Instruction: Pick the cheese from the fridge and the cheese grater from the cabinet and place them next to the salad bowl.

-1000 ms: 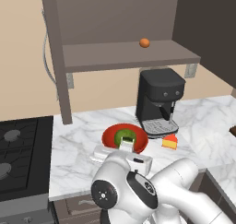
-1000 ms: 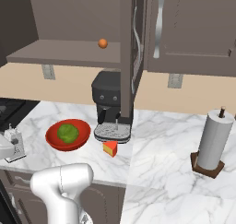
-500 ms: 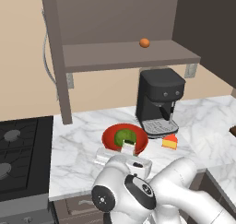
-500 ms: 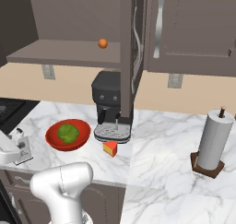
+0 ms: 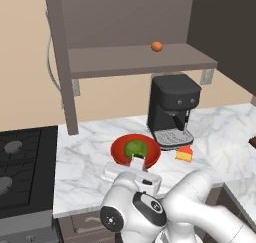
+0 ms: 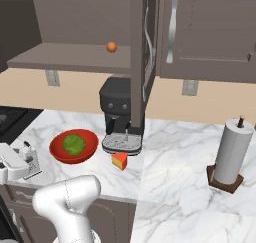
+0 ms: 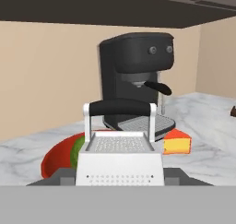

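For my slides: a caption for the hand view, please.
Cheese grater held up before the salad bowl, cheese and coffee machine.

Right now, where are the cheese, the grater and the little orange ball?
cheese (image 6: 119, 161): right base view, on its yellow side.
grater (image 7: 119, 162): hand view, on its front face with the holes.
orange ball (image 5: 157, 46): left base view, on its middle.

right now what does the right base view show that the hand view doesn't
Right base view alone: a paper towel roll on its wooden stand, the small orange ball on the cabinet shelf, a closed cupboard door with a silver handle, and a wider stretch of the marble counter.

Hand view alone: the cheese grater up close, with its dark handle and perforated face.

Both: the black coffee machine, the red salad bowl with its green leafy ball, and the cheese beside the machine's base.
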